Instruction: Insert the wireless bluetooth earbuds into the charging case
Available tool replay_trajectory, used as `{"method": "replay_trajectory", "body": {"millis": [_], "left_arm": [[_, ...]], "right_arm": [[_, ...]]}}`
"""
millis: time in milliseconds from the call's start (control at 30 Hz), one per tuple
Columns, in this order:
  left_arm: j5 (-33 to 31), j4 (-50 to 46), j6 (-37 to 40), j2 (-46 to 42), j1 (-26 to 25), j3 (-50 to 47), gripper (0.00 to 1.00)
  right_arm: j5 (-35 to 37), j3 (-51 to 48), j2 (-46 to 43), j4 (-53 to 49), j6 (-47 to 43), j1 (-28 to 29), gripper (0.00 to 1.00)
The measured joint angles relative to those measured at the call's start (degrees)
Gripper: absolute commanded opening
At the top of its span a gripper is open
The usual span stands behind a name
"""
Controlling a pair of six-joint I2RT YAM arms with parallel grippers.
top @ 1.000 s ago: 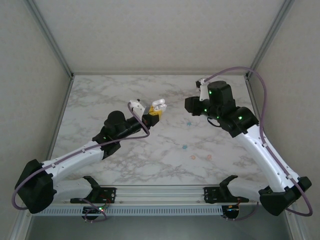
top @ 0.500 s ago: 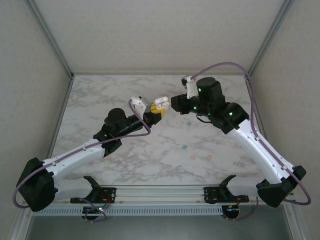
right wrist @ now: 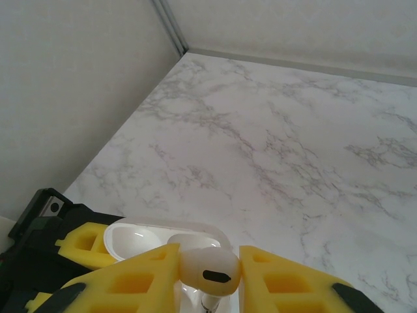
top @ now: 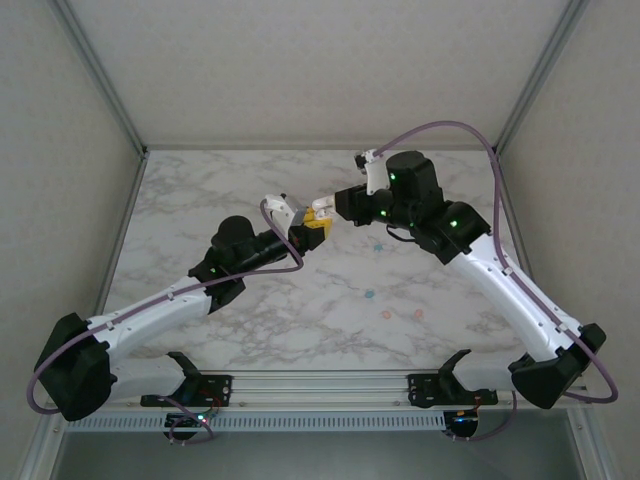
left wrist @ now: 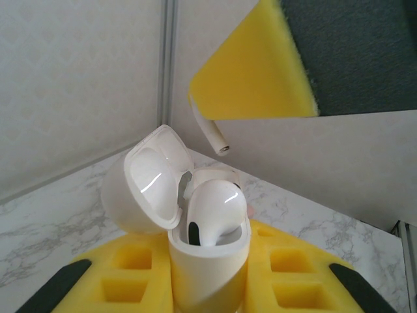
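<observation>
**Earbud held just above an open charging case, two robot grippers meeting**

A white earbud [right wrist: 210, 270] is pinched between the yellow foam fingers of the right gripper [right wrist: 208, 257], whose jaws are narrow around it. It hangs just above the white charging case [left wrist: 207, 274], not touching it. The left gripper [top: 312, 228] has its jaws closed on the body of that case and holds it up off the table.

The left wrist view shows the inside of the case. The lid [left wrist: 146, 186] is tipped open to the left, and a second white earbud [left wrist: 215, 212] sits in one socket. Above it, the held earbud's stem [left wrist: 214, 135] pokes out from under the right gripper's finger [left wrist: 254, 72]. The right wrist view looks past the held earbud's rounded head down onto the open case.

From the top view, the two arms meet tip to tip. Two small teal marks [top: 369, 295] and two small pink marks are on the table, well apart from the case.

The table [top: 200, 200] is white marble with grey veins. Plain pale walls enclose it, with metal frame posts [top: 100, 75] at the back corners.
</observation>
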Motion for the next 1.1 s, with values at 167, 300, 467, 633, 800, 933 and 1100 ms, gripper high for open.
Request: {"method": "replay_trajectory", "body": {"millis": [167, 300, 467, 633, 800, 933, 1100], "left_arm": [[0.0, 0.02, -0.46, 0.0, 0.0, 0.11, 0.12], [0.0, 0.04, -0.66, 0.0, 0.0, 0.33, 0.12], [0.0, 0.0, -0.9, 0.0, -0.02, 0.33, 0.12], [-0.09, 0.02, -1.68, 0.0, 0.0, 0.33, 0.12], [-0.98, -0.04, -2.21, 0.0, 0.0, 0.33, 0.12], [-1.38, -0.26, -2.23, 0.0, 0.0, 0.33, 0.12], [-1.36, -0.48, -2.21, 0.0, 0.0, 0.33, 0.12]], "right_arm": [[0.04, 0.0, 0.66, 0.0, -1.05, 0.22, 0.27], [0.22, 0.0, 0.66, 0.04, -2.01, 0.28, 0.27], [0.22, -0.7, 0.66, 0.66, -3.5, 0.46, 0.27], [0.24, -1.27, 0.63, 1.4, -5.01, 0.92, 0.27], [0.2, -2.27, 0.57, 2.51, -6.32, 1.2, 0.27], [-0.22, -2.91, 0.46, 3.08, -7.41, 1.25, 0.29], [-0.9, -3.28, 0.31, 3.04, -8.02, 1.29, 0.31]]}}
